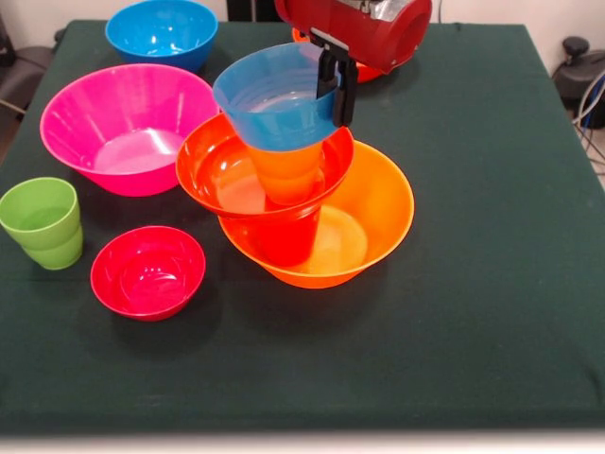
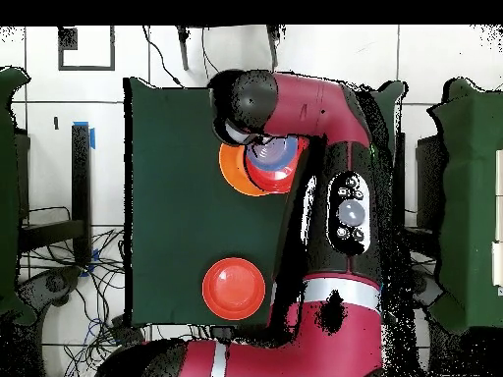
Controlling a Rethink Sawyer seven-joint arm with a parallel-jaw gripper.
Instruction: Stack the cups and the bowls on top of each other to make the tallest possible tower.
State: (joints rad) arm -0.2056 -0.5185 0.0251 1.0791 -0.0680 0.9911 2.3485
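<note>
Front view: the tower point(image 1: 298, 203) stands near the table's middle; its base is the wide orange bowl point(image 1: 378, 213), with a red-orange cup point(image 1: 284, 236) standing in it; a red-orange bowl point(image 1: 222, 170) rests on that cup, tilted slightly; an orange cup point(image 1: 288, 170) stands in that bowl. The gripper point(image 1: 337, 87) is closed on the rim of a small blue bowl point(image 1: 269, 104), one finger inside the wall and one outside; the bowl is tilted and sits at the orange cup's top; whether it already bears on the cup cannot be told. Unstacked items: the pink bowl point(image 1: 128, 128) just beside the tower; a second blue bowl point(image 1: 161, 33) behind it; the light green cup point(image 1: 43, 222) near the table edge; the crimson bowl point(image 1: 148, 271) close to it. A further red-orange item shows behind the arm point(image 1: 378, 28), mostly hidden.

Overhead view: the arm point(image 2: 334, 147) covers the right part of the green table point(image 2: 167, 196); the tower shows as an orange rim with red-orange and blue inside, partly under the wrist; one red-orange bowl point(image 2: 234, 288) lies well apart, nearer the base; the gripper's hold is not visible here.

Assessment: four tiers placed, a fifth in hand; release is outstanding, and at least five items remain loose.
</note>
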